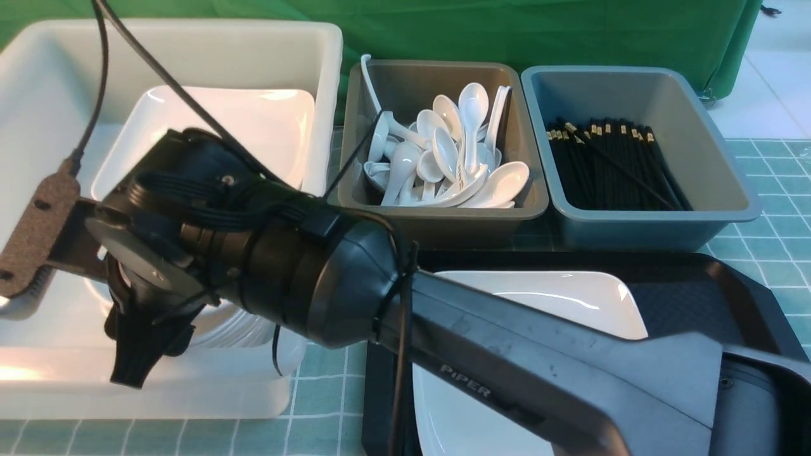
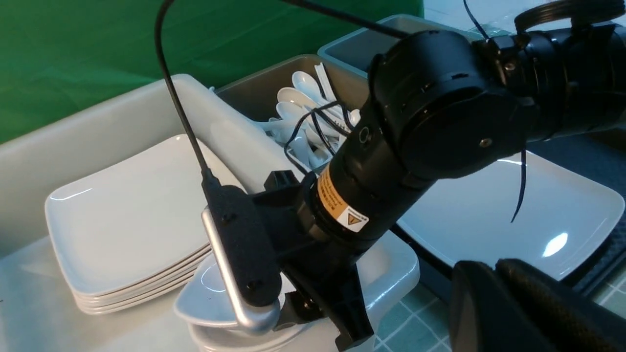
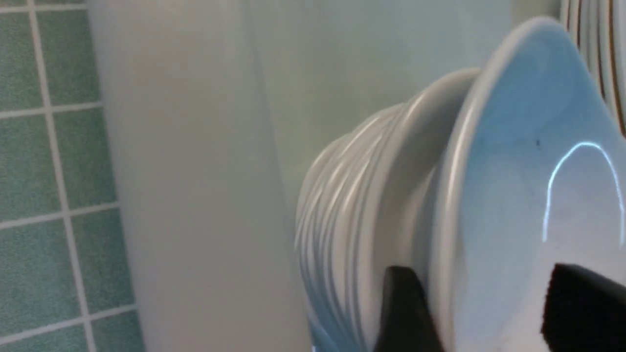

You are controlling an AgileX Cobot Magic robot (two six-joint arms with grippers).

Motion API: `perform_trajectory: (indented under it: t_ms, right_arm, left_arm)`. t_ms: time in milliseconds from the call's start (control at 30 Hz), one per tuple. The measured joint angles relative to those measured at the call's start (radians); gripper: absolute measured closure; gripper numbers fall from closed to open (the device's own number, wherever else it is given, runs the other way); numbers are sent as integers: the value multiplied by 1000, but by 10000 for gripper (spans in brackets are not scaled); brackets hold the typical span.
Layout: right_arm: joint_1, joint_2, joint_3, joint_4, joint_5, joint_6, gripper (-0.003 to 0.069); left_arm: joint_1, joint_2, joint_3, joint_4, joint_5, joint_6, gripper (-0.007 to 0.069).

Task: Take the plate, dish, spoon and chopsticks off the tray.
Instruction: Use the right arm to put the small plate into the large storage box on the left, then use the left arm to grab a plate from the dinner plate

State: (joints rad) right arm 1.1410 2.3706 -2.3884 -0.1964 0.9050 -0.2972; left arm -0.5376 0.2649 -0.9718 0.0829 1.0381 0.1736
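Note:
The plate (image 1: 538, 297) (image 2: 489, 215) lies on the black tray (image 1: 697, 291). My right arm reaches across into the white bin (image 1: 38, 95). There my right gripper (image 3: 481, 274) (image 1: 142, 354) is open, its fingers (image 3: 401, 308) on either side of the rim of the dish (image 3: 513, 195) (image 2: 205, 293). The dish rests on top of a stack of like dishes (image 3: 352, 195). My left gripper (image 2: 491, 266) is shut on nothing, held high above the surface. No spoon or chopsticks show on the visible part of the tray.
A stack of large white plates (image 2: 127, 220) sits in the white bin behind the dishes. A grey bin (image 1: 437, 215) holds many white spoons, and a blue-grey bin (image 1: 716, 209) holds black chopsticks. The right arm (image 1: 507, 354) hides much of the tray.

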Motion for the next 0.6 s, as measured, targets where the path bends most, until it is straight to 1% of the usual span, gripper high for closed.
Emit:
perform_trajectory:
  t_ms: [67,133,200,267,333,367,500,567,600]
  right_arm:
    - [8,-7,-33,-1,45,16,118]
    - [14,-14,-76,2,107,18,74]
    - [17,-24,-111,2,162,19,69]
    - [18,-40,-156,2,228,19,87]
    - [18,-74,-181,-3,228,30,132]
    - [18,-92,-185,-7,228,38,171]
    - [17,-206,-178,-26,228,79,412]
    - [14,-242,-160,-35,228,94,475]
    - [3,-327,-93,-53,228,128,577]
  left_arm:
    - [0,0,0,-1,0,1,607]
    - [0,0,0,-5,0,1,607]
    - [0,0,0,-12,0,2,607]
    - [0,1,0,-30,1,6,607]
    - [0,14,0,-56,6,16,607]
    - [0,28,0,-69,15,26,607]
    - [0,132,-1,-96,68,52,607]
    - [0,167,-1,-99,73,64,607]
    - [-1,219,-1,-103,71,74,607]
